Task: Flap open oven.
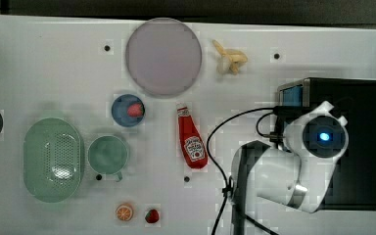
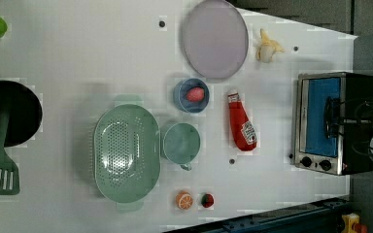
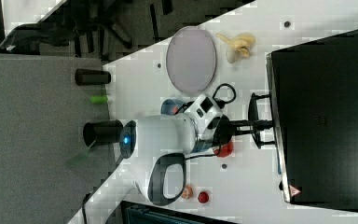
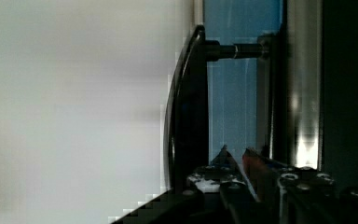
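**Inspector:** What is hidden or hard to read?

**Operator:** In the top view my arm covers most of the oven's (image 1: 357, 142) front, leaving one strip of blue glass visible. I can't resolve the knob markings.

**Inspector:** End effector?

**Operator:** The end effector (image 4: 235, 161) sits at the door handle (image 4: 186, 116), fingers narrowly spread. I cannot tell whether they pinch the bar.

**Inspector:** Counts?

**Operator:** One oven, one ketchup bottle (image 2: 241, 127), one plate (image 2: 215, 39), one colander (image 2: 126, 153), one cup (image 2: 181, 143), one banana (image 2: 268, 47).

**Inspector:** The oven's look and place?

**Operator:** Black box, silver front frame, blue-tinted glass door standing flush against it, two small black knobs in the left view. It stands at one end edge of the bench (image 2: 77, 48), the banana near it.
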